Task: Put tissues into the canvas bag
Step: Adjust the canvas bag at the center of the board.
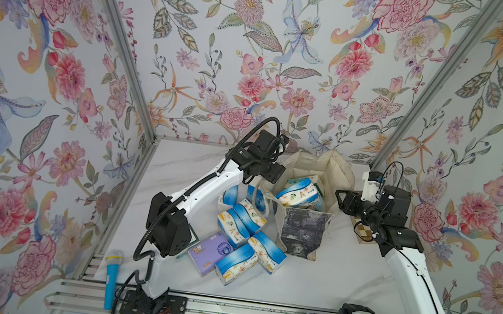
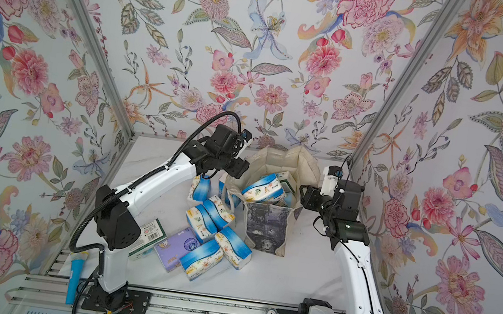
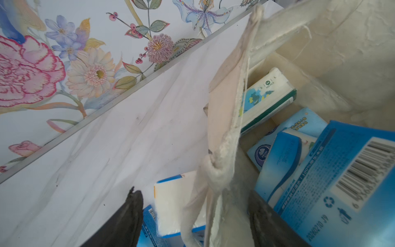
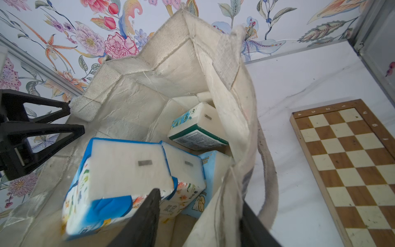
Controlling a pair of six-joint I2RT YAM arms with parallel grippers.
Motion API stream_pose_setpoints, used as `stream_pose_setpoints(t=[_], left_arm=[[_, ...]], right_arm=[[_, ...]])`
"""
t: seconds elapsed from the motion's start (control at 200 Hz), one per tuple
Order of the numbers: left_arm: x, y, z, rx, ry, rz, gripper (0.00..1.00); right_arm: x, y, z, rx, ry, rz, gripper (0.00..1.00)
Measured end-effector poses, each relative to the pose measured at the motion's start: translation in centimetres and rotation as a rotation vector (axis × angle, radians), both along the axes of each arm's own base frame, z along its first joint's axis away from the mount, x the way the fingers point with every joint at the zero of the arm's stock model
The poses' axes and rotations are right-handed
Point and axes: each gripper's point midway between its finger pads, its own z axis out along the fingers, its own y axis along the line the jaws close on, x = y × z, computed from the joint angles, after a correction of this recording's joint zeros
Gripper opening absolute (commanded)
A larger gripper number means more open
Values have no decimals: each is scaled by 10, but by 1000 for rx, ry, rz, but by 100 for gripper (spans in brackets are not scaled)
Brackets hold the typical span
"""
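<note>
At the back of the desk: seeing the canvas bag upright, mouth open, dark print facing front. Counting at least four of the tissues inside: two blue-white packs on top, side by side, a pale blue pack under them, and a green-edged pack deeper, toward the far wall. Finding the rest in a heap on the desk just beside the bag, on the left arm's side. Spotting a lilac pack at the heap's front and a green-white pack with barcode partly behind the left arm's elbow.

Reading left hand as open: fingers wide apart, straddling the bag's rim and strap, no pinch, nothing carried.

Placing right hand at the bag's opposite rim, with the side wall between its fingers. Can't tell whether clamped on the fabric or just around it.

Noting a wooden chessboard flat on the desk beside the bag on the right arm's side, and a blue toy microphone at the desk's front-left corner, well apart from the heap.
</note>
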Motion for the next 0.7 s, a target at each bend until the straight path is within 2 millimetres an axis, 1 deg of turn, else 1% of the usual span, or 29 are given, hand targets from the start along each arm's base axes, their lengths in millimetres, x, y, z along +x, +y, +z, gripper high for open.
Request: stream_pose_setpoints(t=[0.055,0.115,0.225,0.285,0.335,0.405,0.551,0.606,0.631,0.701], left_arm=[[-2,-2,-4,-11,16,-15,68],[-2,-3,-5,-20,26,-28,60],[0,-6,-12,-41,52,-47,30],[2,-7,-20,-46,72,-55,12],[4,-9,-27,-43,83,-64,0],[4,-12,-33,-49,99,-75,0],[4,-21,-26,-110,100,-95,0],[3,-26,-22,-141,101,-107,0],[3,-29,-19,-158,102,-110,0],[5,-36,-12,-206,95,-120,0]], right_arm=[[0,0,0,0,0,0,53],[0,0,0,0,0,0,53],[0,0,0,0,0,0,52],[0,0,0,-1,0,0,49],[0,0,0,0,1,-1,43],[0,0,0,1,4,-1,34],[3,0,6,-1,2,2,18],[5,0,10,3,-1,-2,8],[6,0,12,-1,-6,2,0],[7,2,18,5,-8,1,0]])
